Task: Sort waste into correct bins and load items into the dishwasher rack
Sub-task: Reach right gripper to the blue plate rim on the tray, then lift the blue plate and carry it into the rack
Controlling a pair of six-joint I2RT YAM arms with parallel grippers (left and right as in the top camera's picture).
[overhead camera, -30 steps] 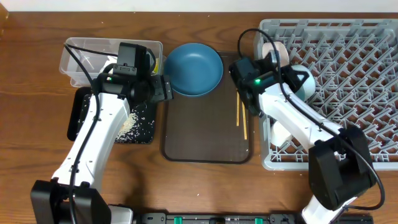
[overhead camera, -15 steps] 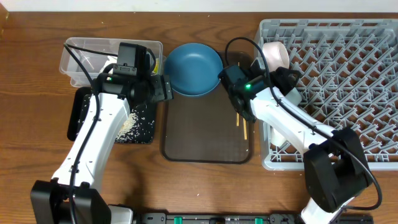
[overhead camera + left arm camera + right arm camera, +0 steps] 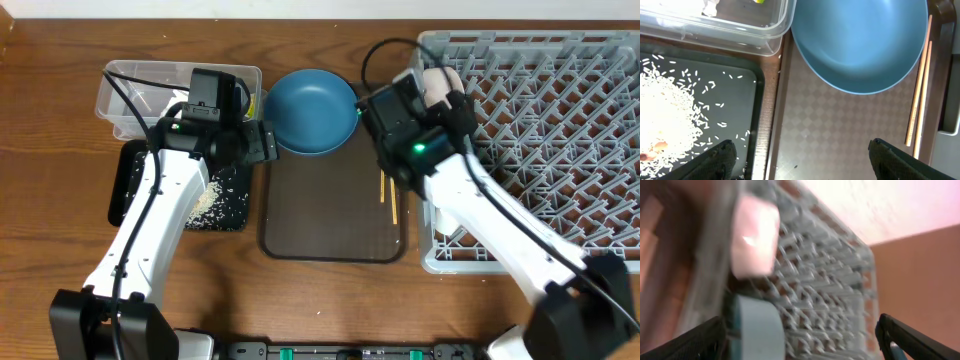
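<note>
Overhead: the plate (image 3: 315, 110) sits at upper centre, overlapping the brown tray's (image 3: 330, 225) top edge; the right arm (image 3: 480, 205) is close to its right rim and might push it. Left wrist: left gripper (image 3: 810, 162) wide open, empty; the plate is smooth and shallow, so it may slip. Right wrist: blurred; right gripper (image 3: 802, 340) looks open and empty, facing the rack (image 3: 830, 295)

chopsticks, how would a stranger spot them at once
Find the dark brown serving tray at the table's centre. Along its right edge, near the blue plate and beside the grey rack, lie the chopsticks: two thin pale wooden sticks, the only slender things there.
</note>
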